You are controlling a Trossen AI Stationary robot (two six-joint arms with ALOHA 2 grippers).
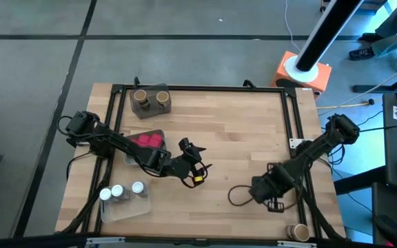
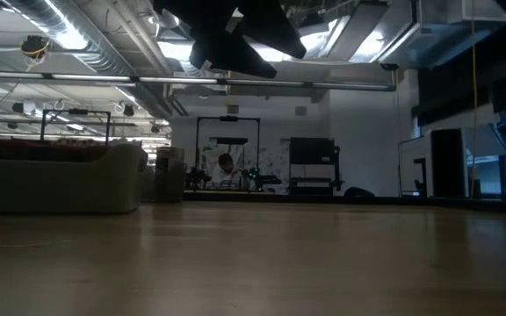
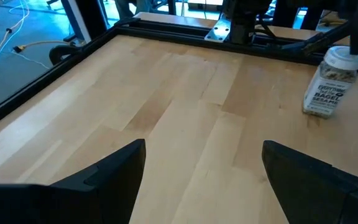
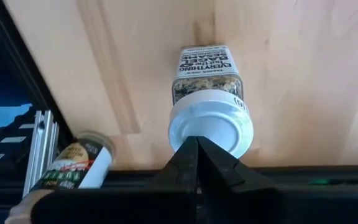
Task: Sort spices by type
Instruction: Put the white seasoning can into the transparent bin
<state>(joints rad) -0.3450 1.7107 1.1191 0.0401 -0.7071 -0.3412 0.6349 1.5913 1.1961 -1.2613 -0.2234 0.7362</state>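
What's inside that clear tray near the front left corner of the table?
The clear tray holds three small white-capped jars standing upright in a row. Their contents cannot be seen from above, since the caps cover them.

Left gripper [image 1: 197,167] jaws spread wide; right gripper [image 1: 276,198] apparently shut.

I can read print on one thing only: the white-capped jar [image 4: 209,93] under my right wrist camera, whose label says "EVERYTHING" and "BAGEL", with smaller lines I can't make out. From my left wrist view, "BAGEL" shows on that jar's label. The upright jar [image 4: 78,163] beside it has illegible print.
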